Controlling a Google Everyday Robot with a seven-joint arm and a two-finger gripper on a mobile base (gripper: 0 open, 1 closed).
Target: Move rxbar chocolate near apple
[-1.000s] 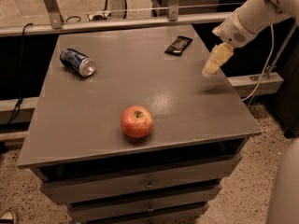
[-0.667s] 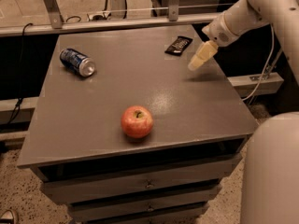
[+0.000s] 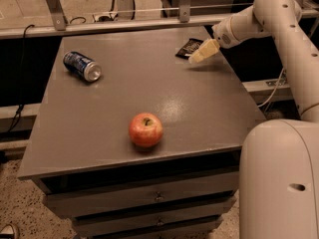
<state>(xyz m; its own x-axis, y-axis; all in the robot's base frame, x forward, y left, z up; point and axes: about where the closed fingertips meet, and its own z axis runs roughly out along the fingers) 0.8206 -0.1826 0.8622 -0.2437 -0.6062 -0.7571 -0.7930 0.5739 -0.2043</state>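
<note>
The rxbar chocolate (image 3: 188,47), a flat black bar, lies near the far right corner of the grey table (image 3: 109,113). The apple (image 3: 145,129), red-orange with a short stem, sits near the table's front edge at the middle. My gripper (image 3: 196,58) hangs at the end of the white arm, just right of the rxbar and partly over its near end, low above the table.
A blue soda can (image 3: 82,66) lies on its side at the far left of the table. The arm's white body (image 3: 279,178) stands at the table's right front. A rail (image 3: 124,24) runs behind the table. Drawers sit below the tabletop.
The gripper has moved left and away from me, from the table's right edge towards the rxbar. The apple, can and rxbar have not moved.
</note>
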